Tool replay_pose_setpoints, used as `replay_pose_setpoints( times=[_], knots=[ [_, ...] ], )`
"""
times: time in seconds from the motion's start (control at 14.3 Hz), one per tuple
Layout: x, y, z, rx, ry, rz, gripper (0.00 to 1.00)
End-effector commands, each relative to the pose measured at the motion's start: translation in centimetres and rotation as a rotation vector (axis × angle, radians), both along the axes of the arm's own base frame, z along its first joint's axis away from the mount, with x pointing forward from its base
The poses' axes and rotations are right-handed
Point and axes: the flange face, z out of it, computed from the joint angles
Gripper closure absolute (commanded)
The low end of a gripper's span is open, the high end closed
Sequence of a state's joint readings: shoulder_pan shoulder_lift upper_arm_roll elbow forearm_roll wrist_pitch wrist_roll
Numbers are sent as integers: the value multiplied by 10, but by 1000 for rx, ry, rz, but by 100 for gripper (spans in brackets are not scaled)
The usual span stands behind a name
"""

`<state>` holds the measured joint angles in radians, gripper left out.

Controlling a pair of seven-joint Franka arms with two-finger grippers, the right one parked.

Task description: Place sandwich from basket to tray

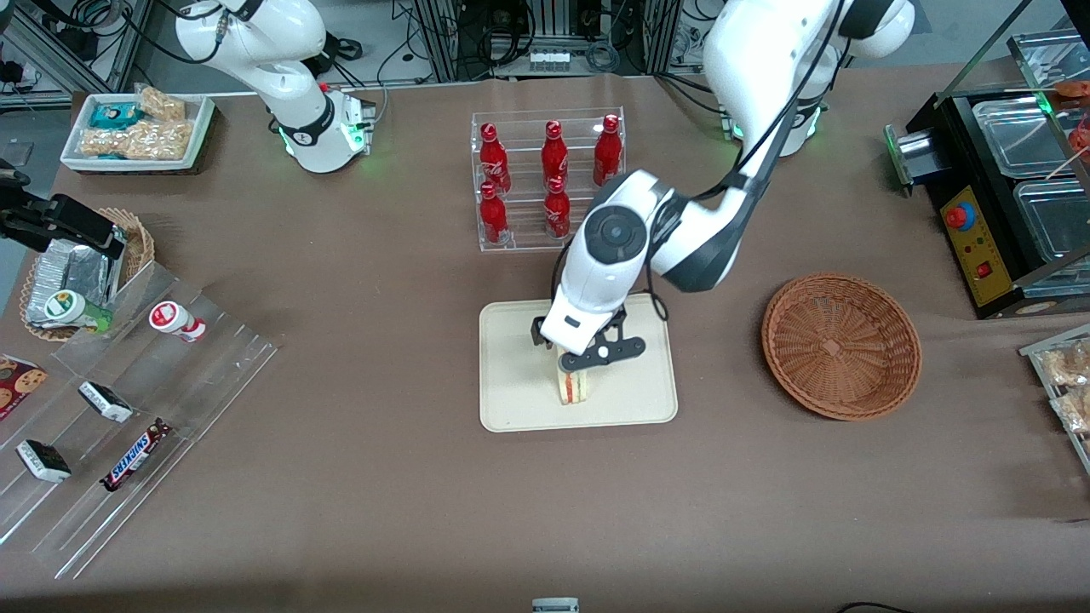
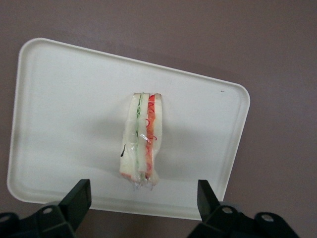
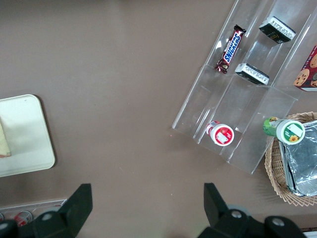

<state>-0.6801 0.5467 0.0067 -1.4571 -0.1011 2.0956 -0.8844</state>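
The sandwich (image 1: 576,387) stands on its edge on the cream tray (image 1: 519,375), showing red and green filling layers. In the left wrist view the sandwich (image 2: 142,141) rests free on the tray (image 2: 64,109). My gripper (image 1: 588,353) hovers well above the sandwich, open; its fingers (image 2: 79,198) stand wide apart on either side with nothing between them. The large round wicker basket (image 1: 841,345) sits empty toward the working arm's end of the table.
A clear rack of red bottles (image 1: 549,174) stands farther from the front camera than the tray. A clear stepped display with snack bars (image 1: 136,455) and a small basket with foil packets (image 1: 77,272) lie toward the parked arm's end. A black machine (image 1: 1005,196) stands near the basket.
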Motion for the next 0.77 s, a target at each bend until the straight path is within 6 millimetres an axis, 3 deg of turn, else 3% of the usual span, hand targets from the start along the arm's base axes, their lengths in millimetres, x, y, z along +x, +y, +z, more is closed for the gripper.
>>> replay_pose_setpoints(
  times=[0.0,0.07,0.14,0.21,0.42,0.7],
  knots=[
    [-2,29,38,100,-33,-11,0],
    [7,52,52,116,-40,9,0],
    [23,84,56,127,-21,59,0],
    [31,104,62,126,-18,83,0],
    [56,185,73,131,-14,41,0],
    [65,280,94,129,42,-88,0]
  ],
)
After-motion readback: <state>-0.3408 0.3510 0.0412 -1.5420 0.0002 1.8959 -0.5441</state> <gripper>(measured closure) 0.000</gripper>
